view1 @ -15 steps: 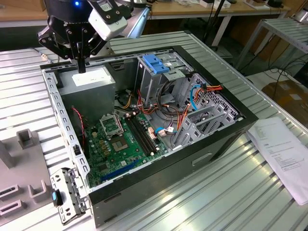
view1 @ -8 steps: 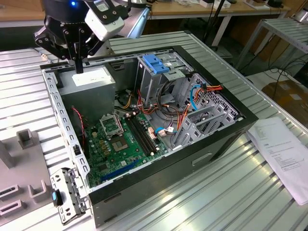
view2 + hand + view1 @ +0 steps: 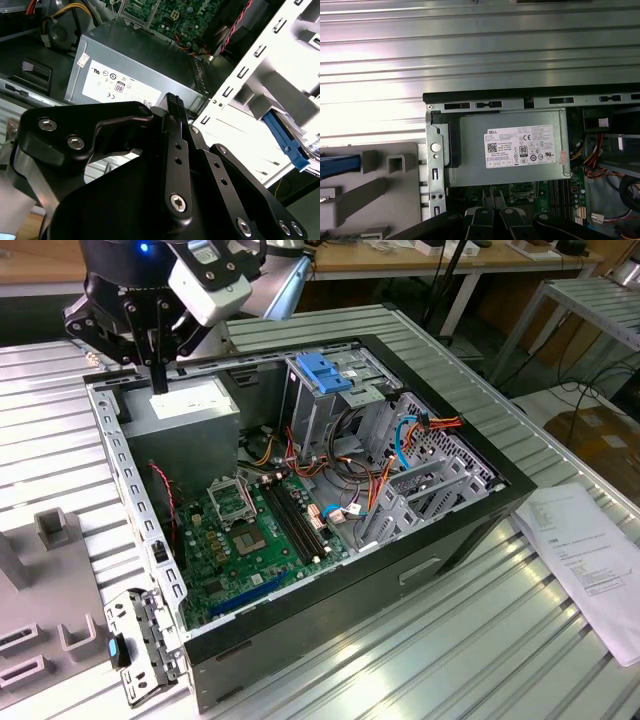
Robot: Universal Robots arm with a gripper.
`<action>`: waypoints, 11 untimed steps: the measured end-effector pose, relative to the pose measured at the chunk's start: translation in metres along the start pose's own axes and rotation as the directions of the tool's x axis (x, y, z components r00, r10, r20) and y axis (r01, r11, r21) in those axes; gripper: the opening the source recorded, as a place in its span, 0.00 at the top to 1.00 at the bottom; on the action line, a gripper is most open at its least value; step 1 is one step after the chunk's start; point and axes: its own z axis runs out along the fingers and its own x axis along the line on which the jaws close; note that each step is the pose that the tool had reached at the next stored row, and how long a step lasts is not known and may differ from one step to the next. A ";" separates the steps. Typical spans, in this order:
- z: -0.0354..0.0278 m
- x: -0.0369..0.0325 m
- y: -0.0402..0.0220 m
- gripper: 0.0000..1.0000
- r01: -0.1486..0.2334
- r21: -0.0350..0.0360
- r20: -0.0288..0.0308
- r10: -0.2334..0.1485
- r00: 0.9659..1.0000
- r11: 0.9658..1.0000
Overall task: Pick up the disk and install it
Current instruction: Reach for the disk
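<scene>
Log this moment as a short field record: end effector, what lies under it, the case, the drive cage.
end effector: shut, holding nothing visible
position: over the power supply, near the case's corner; contact cannot be told
case: open, lying on the metal table
drive cage: inside the case, blue latch on top
motherboard: exposed beside the power supply

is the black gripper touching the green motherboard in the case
No: in the exterior view the black gripper is over the grey metal power-supply box with a white sticker, apart from the green motherboard.
</scene>
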 end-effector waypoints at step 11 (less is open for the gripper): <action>-0.0001 0.0046 -0.0003 0.89 0.000 0.000 0.000 0.000 1.000 1.000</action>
